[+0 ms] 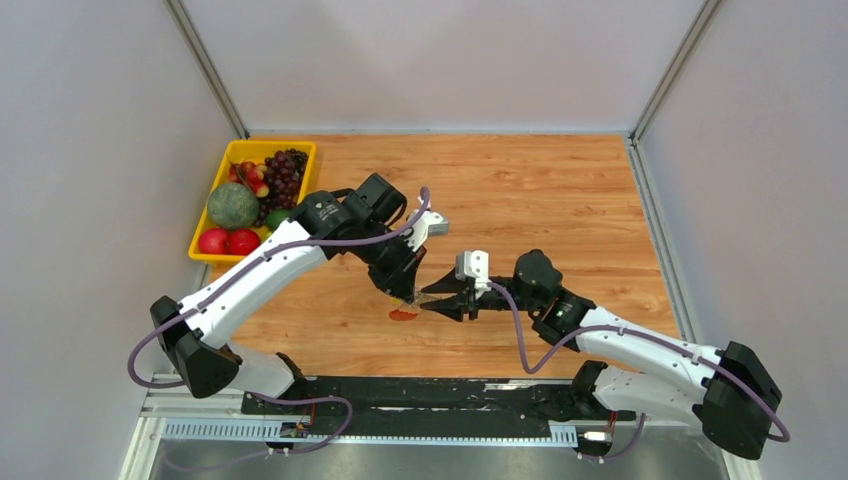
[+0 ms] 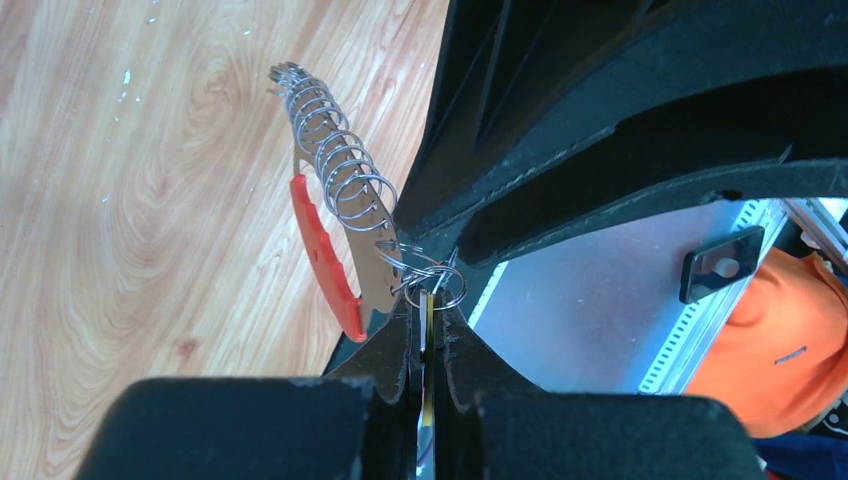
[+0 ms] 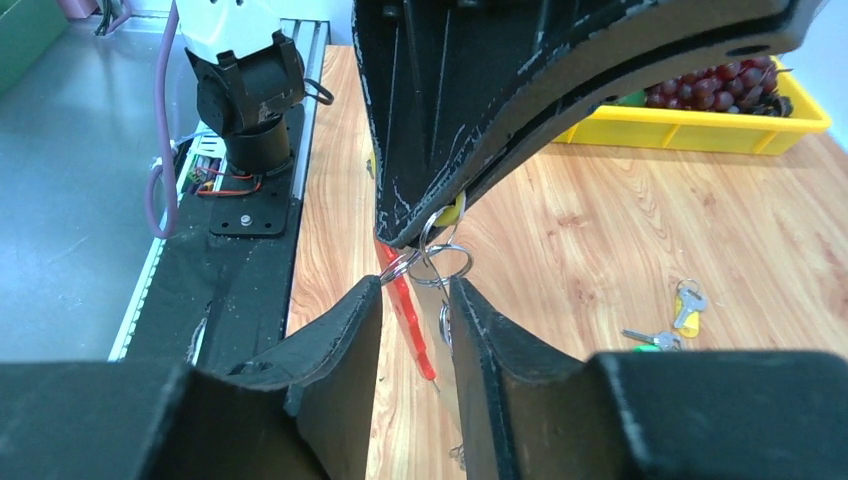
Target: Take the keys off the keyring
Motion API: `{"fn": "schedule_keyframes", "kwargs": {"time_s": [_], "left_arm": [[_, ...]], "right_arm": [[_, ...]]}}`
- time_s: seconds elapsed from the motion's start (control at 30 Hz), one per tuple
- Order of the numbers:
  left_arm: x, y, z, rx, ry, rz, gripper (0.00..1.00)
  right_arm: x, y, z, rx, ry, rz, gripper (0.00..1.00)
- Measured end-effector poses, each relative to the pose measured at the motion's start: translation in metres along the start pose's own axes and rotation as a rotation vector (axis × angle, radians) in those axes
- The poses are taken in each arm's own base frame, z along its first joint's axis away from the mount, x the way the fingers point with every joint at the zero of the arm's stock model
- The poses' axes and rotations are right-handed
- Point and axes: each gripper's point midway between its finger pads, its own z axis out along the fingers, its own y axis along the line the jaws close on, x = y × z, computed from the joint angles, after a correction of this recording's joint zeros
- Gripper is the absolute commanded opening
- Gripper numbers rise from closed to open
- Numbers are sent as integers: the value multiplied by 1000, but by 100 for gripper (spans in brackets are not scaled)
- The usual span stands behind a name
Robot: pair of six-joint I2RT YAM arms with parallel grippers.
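Observation:
The red keyring (image 1: 403,314) hangs high above the table between my two grippers. In the left wrist view the keyring (image 2: 322,250) carries a row of silver split rings (image 2: 345,170); the keys show only edge on. My left gripper (image 2: 428,305) is shut on a thin flat key with a yellow edge (image 2: 430,322) that hangs from the lowest ring. My right gripper (image 3: 415,290) is open, its fingertips on either side of the red keyring (image 3: 408,305) and the rings (image 3: 440,262). From above, the left gripper (image 1: 405,288) and right gripper (image 1: 438,302) almost touch.
A yellow tray (image 1: 205,252) of fruit stands at the back left and also shows in the right wrist view (image 3: 700,130). Two loose keys, one yellow-capped (image 3: 686,302) and one green-capped (image 3: 650,340), lie on the wooden table (image 1: 560,200). Black base rail (image 1: 430,395) at the near edge.

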Motion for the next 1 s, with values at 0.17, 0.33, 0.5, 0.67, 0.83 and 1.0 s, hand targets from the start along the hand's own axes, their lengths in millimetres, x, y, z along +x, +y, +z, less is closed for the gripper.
{"fn": "schedule_keyframes", "kwargs": {"time_s": [0.17, 0.33, 0.5, 0.67, 0.83, 1.0], "left_arm": [[1, -6, -5, 2, -14, 26, 0], [5, -16, -2, 16, 6, 72, 0], [8, -21, 0, 20, 20, 101, 0], [9, -21, 0, 16, 21, 112, 0], [10, -25, -2, 17, 17, 135, 0], [8, -28, -5, 18, 9, 154, 0]], "right_arm": [[-17, -3, -11, 39, -32, -57, 36], [-25, -10, -17, 67, -49, -84, 36], [-17, -11, -10, 32, -6, -71, 40], [-12, 0, -7, -45, 10, -74, 43], [-13, 14, -6, -125, 1, -88, 35], [-8, 20, -2, -173, 10, -79, 17]]}}
